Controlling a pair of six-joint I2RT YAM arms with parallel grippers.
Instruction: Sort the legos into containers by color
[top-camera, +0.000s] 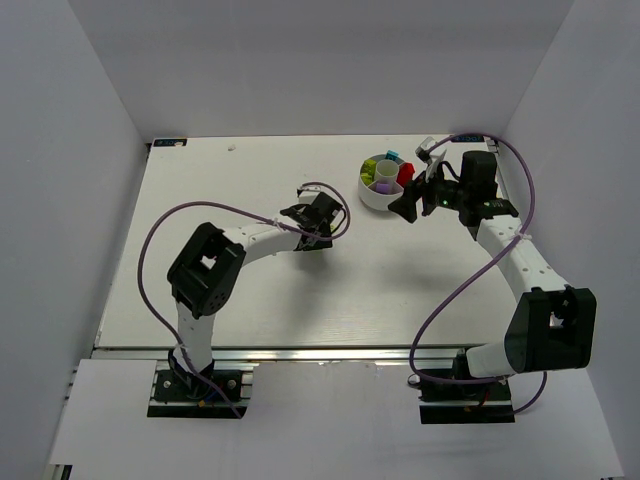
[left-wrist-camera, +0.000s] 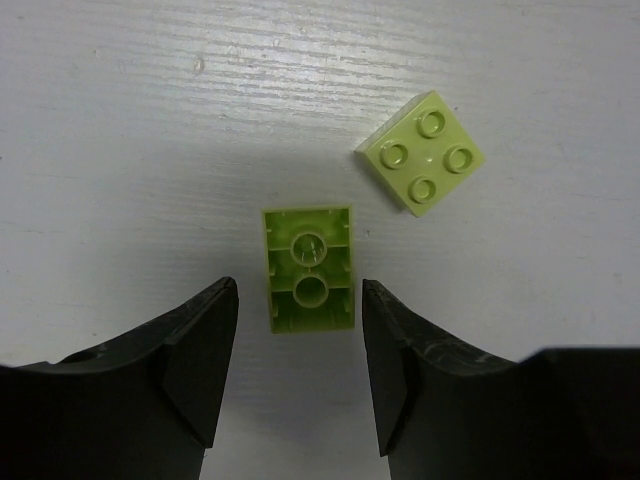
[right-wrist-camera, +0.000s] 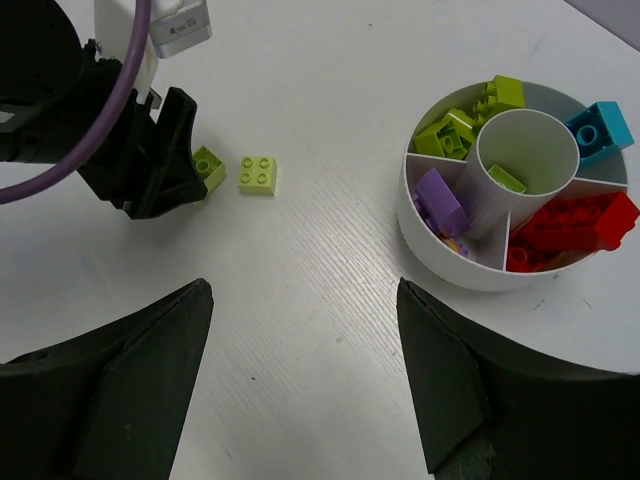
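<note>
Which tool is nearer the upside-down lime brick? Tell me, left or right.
Left. The left tool flanks the upside-down lime brick with open fingers; the right tool hangs well off, beside the white dish.

2 lime legos (left-wrist-camera: 309, 268), white dish (right-wrist-camera: 425, 235) w/ lime, purple, red, cyan bricks (right-wrist-camera: 580, 225)

- The left gripper (left-wrist-camera: 300, 300) stands spread, with little room either side of the upturned green brick (left-wrist-camera: 310, 268) between its fingers.
- A second green brick (left-wrist-camera: 422, 152) lies near, beyond one finger, not touching.
- Bare table (right-wrist-camera: 330, 230) separates both bricks from the dish (right-wrist-camera: 440, 258), whose wedges are crowded.
</note>
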